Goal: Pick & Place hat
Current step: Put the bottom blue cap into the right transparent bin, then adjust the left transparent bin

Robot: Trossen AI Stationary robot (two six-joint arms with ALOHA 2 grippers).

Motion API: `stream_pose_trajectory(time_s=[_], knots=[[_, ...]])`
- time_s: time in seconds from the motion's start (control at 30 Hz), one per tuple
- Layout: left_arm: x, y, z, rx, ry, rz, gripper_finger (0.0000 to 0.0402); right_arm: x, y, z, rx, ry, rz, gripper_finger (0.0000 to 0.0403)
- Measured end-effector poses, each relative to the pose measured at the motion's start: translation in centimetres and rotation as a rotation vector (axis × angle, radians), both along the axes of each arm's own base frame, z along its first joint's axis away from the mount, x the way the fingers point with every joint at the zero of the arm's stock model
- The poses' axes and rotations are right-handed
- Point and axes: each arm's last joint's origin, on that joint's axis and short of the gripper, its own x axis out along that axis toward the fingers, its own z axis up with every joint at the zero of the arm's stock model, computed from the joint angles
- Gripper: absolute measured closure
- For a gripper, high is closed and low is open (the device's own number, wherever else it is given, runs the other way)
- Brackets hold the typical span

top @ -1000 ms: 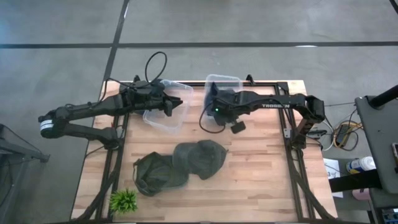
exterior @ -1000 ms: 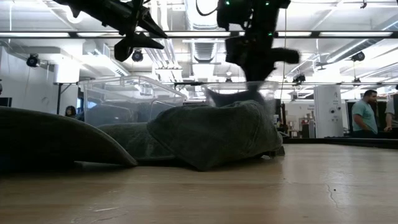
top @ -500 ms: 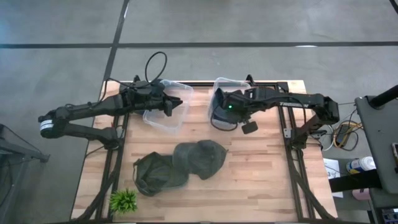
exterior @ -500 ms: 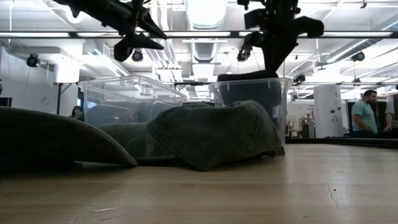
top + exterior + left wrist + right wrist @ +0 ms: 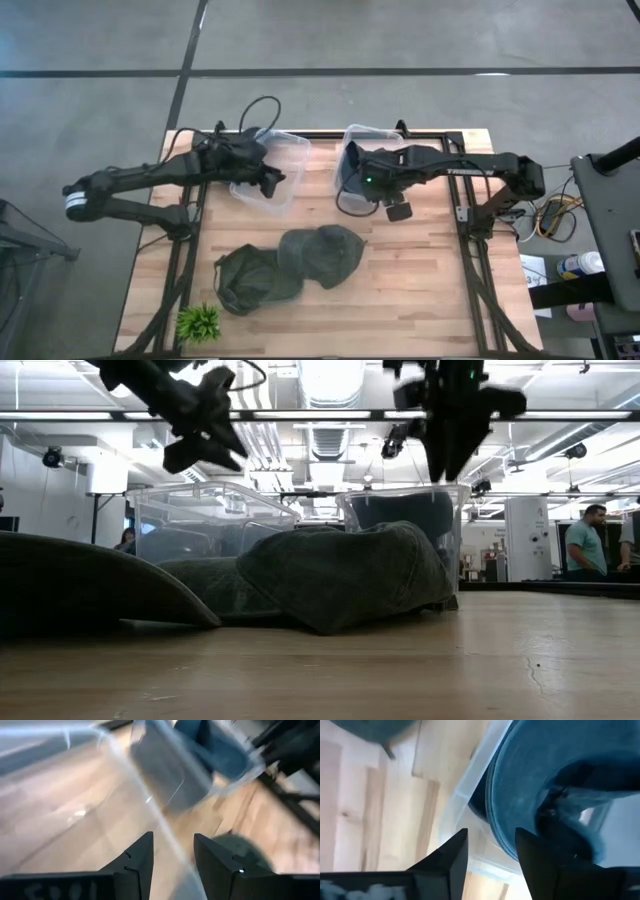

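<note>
The left end effector (image 5: pixel 272 180), fingers apart and empty, hangs over the left bin (image 5: pixel 268 172) at upper centre. Right of it, the right end effector (image 5: pixel 352 182), open and empty, sits above a blue hat (image 5: pixel 540 795) in the right bin (image 5: pixel 362 135). It should lift straight clear before reaching for the green hats (image 5: pixel 320 255) on the worktop (image 5: pixel 420 290).

High cam sits way above and looks straight down, so you get the whole wooden table (image 5: pixel 420 280), both arms and the grey floor around it. Low cam is parked right at tabletop level, looking flat across the boards (image 5: pixel 420 660) into the room behind; it's so close to the hats (image 5: pixel 340 585) that they fill the middle. Each wrist cam rides its arm, peering forward past its own fingers at very close range. The clear bin (image 5: pixel 470 805) with the blue hat inside shows up in both wrist views, plus high and low.
</note>
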Motion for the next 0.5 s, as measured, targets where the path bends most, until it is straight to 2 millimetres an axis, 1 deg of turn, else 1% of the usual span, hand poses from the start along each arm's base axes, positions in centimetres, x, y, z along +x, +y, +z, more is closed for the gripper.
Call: stream_pose_trajectory(time_s=[0.1,0.3,0.4,0.5], knots=[[0.6,0.2,-1.1,0.003,0.08,-0.022,0.0268,-0.4,0.5,2.0,-0.017,-0.07,0.001,0.023],[3.1,1.4,-4.0,0.022,0.225,-0.036,0.0268,-1.5,1.1,5.7,-0.067,-0.221,-0.088,0.0218],[4.8,2.1,-5.0,0.038,0.26,-0.051,0.0268,-2.1,1.4,6.6,-0.067,-0.269,-0.137,0.0219],[6.7,2.8,-5.6,0.061,0.267,-0.072,0.0268,-2.5,1.8,7.1,-0.051,-0.299,-0.175,0.0219]])
